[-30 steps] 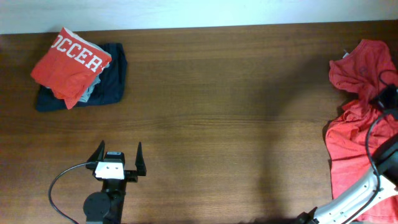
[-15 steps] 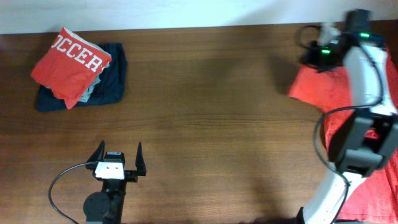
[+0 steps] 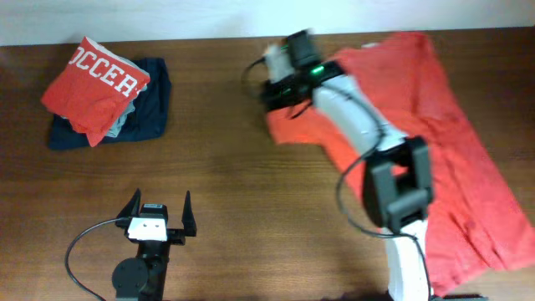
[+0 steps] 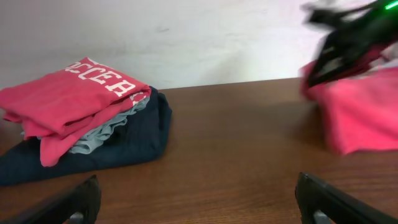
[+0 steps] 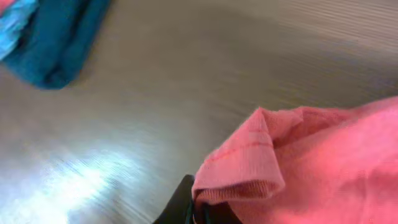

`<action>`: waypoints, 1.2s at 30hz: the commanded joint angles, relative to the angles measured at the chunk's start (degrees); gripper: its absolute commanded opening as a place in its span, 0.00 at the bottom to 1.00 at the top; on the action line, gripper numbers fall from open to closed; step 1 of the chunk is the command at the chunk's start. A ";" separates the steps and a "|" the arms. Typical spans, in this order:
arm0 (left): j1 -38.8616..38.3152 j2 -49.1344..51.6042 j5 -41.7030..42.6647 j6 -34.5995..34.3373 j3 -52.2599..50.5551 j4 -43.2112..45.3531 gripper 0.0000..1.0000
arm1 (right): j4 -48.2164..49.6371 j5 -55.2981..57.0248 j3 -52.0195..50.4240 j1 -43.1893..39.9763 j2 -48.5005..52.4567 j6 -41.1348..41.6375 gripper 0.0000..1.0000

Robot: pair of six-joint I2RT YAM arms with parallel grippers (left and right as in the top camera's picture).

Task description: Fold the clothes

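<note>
A large coral-red T-shirt (image 3: 443, 125) lies spread from the table's far middle down to the right edge, with no lettering showing. My right gripper (image 3: 280, 94) is shut on its hemmed edge at the far centre, seen close in the right wrist view (image 5: 200, 210) with the fabric (image 5: 311, 162) bunched over the fingers. The shirt also shows at the right of the left wrist view (image 4: 364, 112). My left gripper (image 3: 160, 205) is open and empty at the near left, its fingertips (image 4: 78, 200) wide apart over bare wood.
A folded pile sits at the far left: a red shirt with white letters (image 3: 96, 84) on a thin grey garment (image 3: 124, 125) and a dark navy garment (image 3: 155, 109). The pile also shows in the left wrist view (image 4: 68, 99). The right arm (image 3: 401, 192) stretches over the spread shirt.
My right arm has swept from the far right edge to the far centre, dragging the coral-red shirt leftward and spreading it out. The left arm has not moved.
</note>
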 commanded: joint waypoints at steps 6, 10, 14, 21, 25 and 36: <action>-0.22 -0.35 -0.20 0.90 -0.13 -0.42 1.00 | 7.63 6.14 -0.50 17.09 4.44 0.68 0.15; -0.22 -0.35 -0.22 0.90 -0.13 -0.44 0.99 | 9.46 8.83 -0.44 20.06 4.39 0.26 0.24; -0.22 -0.35 -0.22 0.92 -0.13 -0.42 0.99 | 9.40 8.11 -0.35 20.20 4.26 0.26 0.47; -0.22 -0.35 -0.20 0.92 -0.13 -0.42 0.99 | 3.26 8.26 2.01 16.06 -0.98 0.28 0.59; -0.22 -0.35 -0.22 0.90 -0.13 -0.44 0.99 | -4.46 8.28 2.03 12.33 -2.99 0.59 0.53; -0.22 -0.35 -0.22 0.90 -0.13 -0.44 0.99 | -16.65 8.24 -2.16 7.52 -2.29 3.91 0.04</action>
